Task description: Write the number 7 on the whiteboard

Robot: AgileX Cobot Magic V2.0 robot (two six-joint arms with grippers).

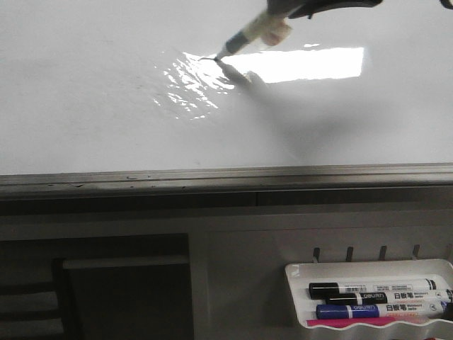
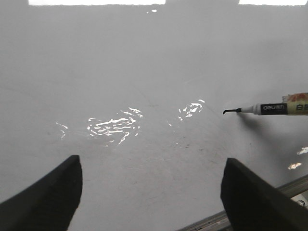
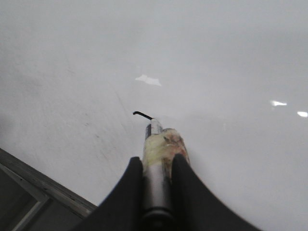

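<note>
The whiteboard (image 1: 85,106) fills the far part of the front view. My right gripper (image 3: 158,163) is shut on a marker (image 3: 161,142) with a taped barrel, also seen in the front view (image 1: 255,32). Its tip touches the board. Of the number 7 (image 3: 141,114) only a short dark hooked stroke shows, right at the tip; it also shows in the front view (image 1: 207,58) and left wrist view (image 2: 231,111). My left gripper (image 2: 151,192) is open and empty over bare board, left of the marker (image 2: 274,109).
A grey metal edge strip (image 1: 212,177) runs along the board's near side. A wrinkled shiny patch (image 1: 187,85) and bright glare (image 1: 304,64) lie beside the pen tip. A small white tray (image 1: 368,265) with several markers (image 1: 375,290) hangs below at the right.
</note>
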